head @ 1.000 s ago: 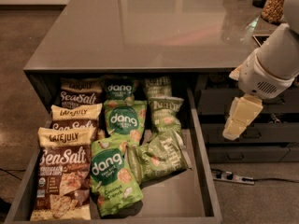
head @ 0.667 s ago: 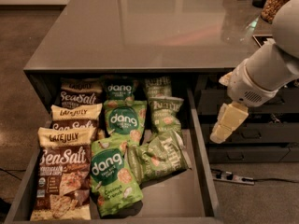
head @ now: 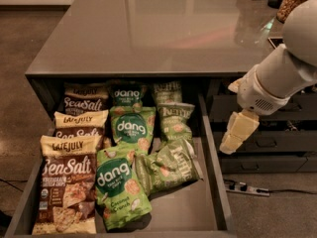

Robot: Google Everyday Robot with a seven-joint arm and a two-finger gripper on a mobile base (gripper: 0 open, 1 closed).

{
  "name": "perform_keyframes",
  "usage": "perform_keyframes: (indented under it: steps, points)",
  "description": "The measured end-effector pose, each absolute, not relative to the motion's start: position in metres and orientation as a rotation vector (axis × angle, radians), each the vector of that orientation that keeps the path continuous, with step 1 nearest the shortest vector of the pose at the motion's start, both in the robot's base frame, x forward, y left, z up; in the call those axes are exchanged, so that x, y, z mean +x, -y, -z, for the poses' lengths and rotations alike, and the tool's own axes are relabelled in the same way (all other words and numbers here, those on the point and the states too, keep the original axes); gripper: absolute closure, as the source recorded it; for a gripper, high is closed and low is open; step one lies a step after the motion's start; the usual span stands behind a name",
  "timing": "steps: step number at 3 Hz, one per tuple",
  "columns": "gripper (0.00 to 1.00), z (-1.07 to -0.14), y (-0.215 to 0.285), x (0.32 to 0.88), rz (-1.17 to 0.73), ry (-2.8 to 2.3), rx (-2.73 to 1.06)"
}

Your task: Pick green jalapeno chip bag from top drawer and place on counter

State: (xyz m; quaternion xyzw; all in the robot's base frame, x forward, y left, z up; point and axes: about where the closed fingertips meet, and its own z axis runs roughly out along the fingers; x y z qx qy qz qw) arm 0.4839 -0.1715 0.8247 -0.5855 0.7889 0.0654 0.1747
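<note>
Below the tabletop's front-right edge, the pincer (grip: cannot tell) should swing left, centring over the green jalapeno chip bag.

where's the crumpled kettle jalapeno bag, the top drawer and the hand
green jalapeno chip bag (head: 171, 168): camera view, crumpled middle
top drawer (head: 216, 177): camera view, right side wall
hand (head: 229, 144): camera view, lower tip, right of drawer

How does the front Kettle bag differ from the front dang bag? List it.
Colour: the green jalapeno chip bag is olive, the dang bag brighter green. Surface: the chip bag is crumpled, the dang bag smoother, with a round teal logo. Both lie in the top drawer. The gripper hangs outside the drawer's right wall.
</note>
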Motion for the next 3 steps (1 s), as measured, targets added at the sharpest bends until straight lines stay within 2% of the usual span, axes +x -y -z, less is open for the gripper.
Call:
perform_keyframes:
  steps: [2,3]
  points:
    - [0.00,-0.788,0.076,0.463,-0.287,-2.003,-1.859]
    - [0.00,-0.788,0.076,0.463,-0.287,-2.003,-1.859]
